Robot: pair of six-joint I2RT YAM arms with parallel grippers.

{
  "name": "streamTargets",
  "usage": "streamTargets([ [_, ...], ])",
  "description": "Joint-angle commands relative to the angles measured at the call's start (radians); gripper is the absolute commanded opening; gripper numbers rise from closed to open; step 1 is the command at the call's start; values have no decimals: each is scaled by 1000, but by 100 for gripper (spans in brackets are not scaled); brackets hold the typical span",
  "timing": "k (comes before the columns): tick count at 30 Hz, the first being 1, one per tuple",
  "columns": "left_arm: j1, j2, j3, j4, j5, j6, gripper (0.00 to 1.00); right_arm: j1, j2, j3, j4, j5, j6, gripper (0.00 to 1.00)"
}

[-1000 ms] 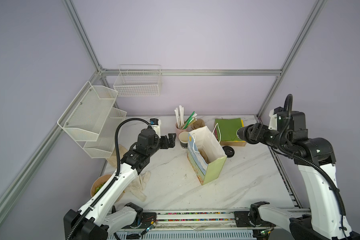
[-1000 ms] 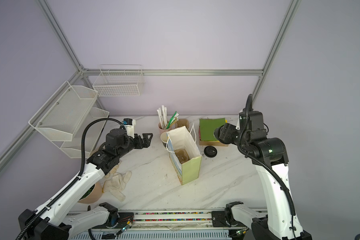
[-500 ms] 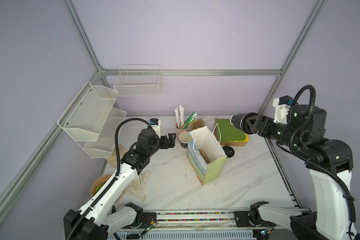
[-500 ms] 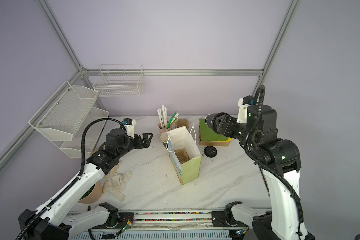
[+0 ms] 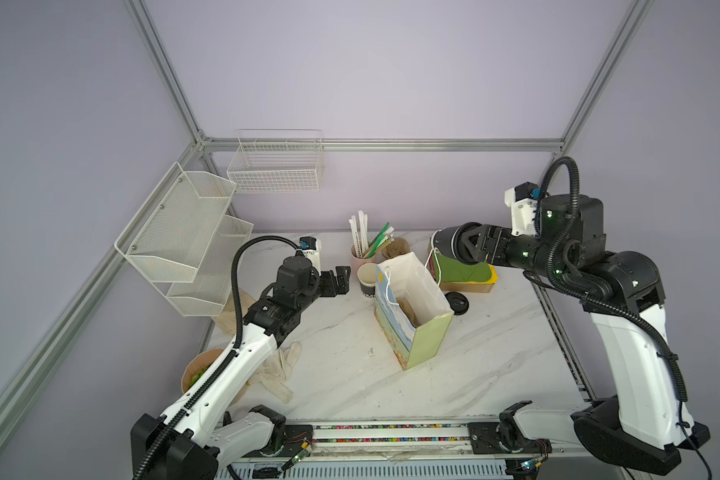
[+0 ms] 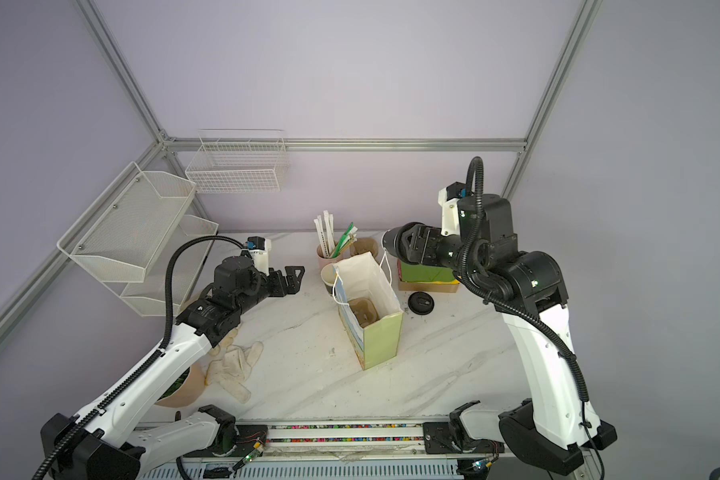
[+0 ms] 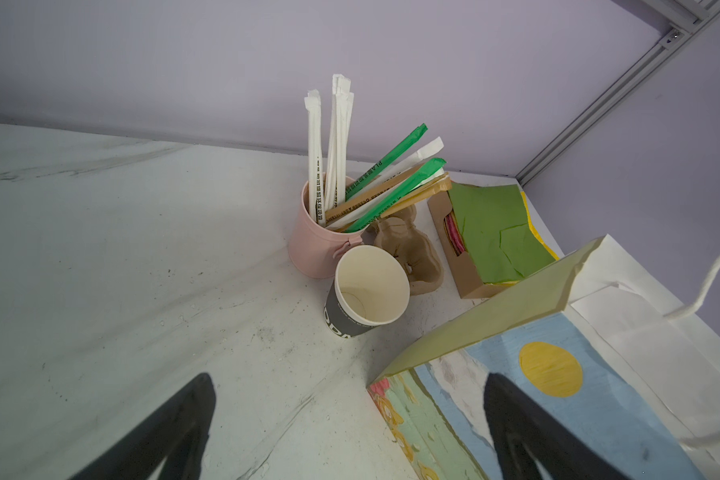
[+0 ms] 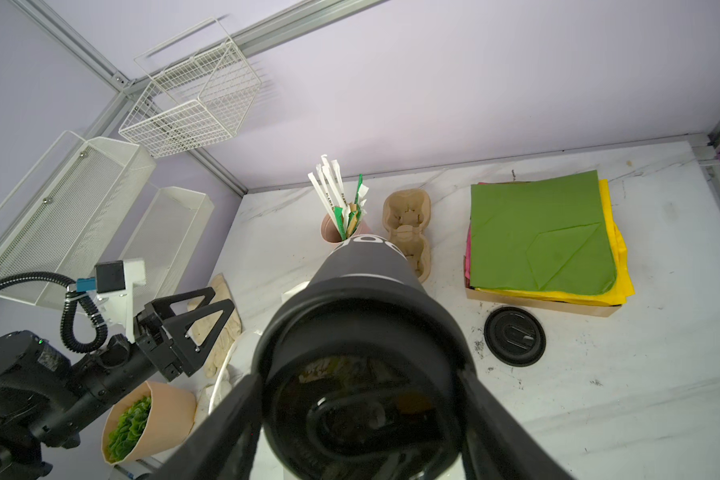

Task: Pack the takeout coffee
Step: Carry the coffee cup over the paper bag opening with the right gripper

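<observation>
Right gripper (image 5: 460, 249) clamps the lidded takeout coffee (image 5: 441, 247) sideways in the air beside the open paper bag (image 5: 412, 316), while the left gripper (image 5: 341, 277) hovers spread wide near the lidless cup (image 5: 366, 280).

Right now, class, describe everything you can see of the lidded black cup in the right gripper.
The takeout coffee is a small black paper cup with white lettering near its base and a round black plastic lid. It lies on its side in the air, lid toward the wrist, gripped at the lid end by the right gripper. It hangs up behind the open paper bag, clear of the table.
</observation>
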Motion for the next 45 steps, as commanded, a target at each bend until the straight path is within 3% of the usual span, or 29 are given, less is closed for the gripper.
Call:
streamTargets([
  [1, 10, 3, 33, -2, -13, 26, 100, 51, 23, 58, -23, 31, -17, 72],
  [10, 14, 17, 36, -7, -15, 29, 100, 224, 89, 114, -75, 130, 11, 71],
  [20, 15, 18, 38, -11, -15, 30, 100, 414, 170, 133, -168, 317, 85, 71],
  [30, 14, 15, 36, -10, -12, 30, 100, 461, 198, 33, -205, 386, 112, 72],
  [45, 14, 18, 36, -11, -5, 29, 100, 468, 211, -126, -209, 363, 106, 72],
])
